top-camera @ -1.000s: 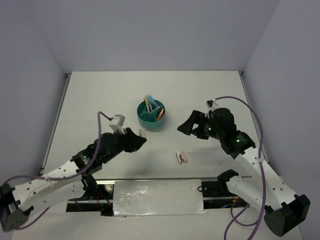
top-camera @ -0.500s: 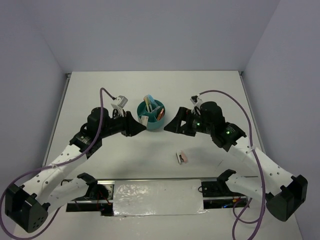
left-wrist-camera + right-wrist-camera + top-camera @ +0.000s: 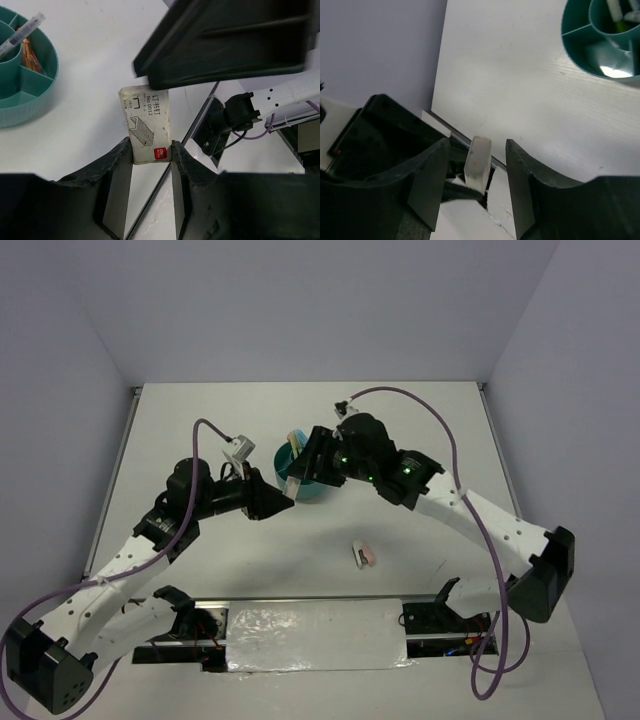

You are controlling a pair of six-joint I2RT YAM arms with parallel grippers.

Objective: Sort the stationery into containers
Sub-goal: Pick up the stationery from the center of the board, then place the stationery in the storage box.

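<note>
Clamping a flat cardboard box (image 3: 146,120), my left end effector (image 3: 151,147) faced my right end effector (image 3: 477,146), open astride it.

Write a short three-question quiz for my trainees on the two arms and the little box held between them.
1. What lies alone on the table, nearer the arm bases than the teal organiser?
2. True or false: the left fingers grip the white staple box.
3. In the right wrist view, the box is: A) between the right fingers, with a gap on each side; B) inside the organiser; C) flat on the table.
Key: 1 a small pink and white piece; 2 true; 3 A.
</note>
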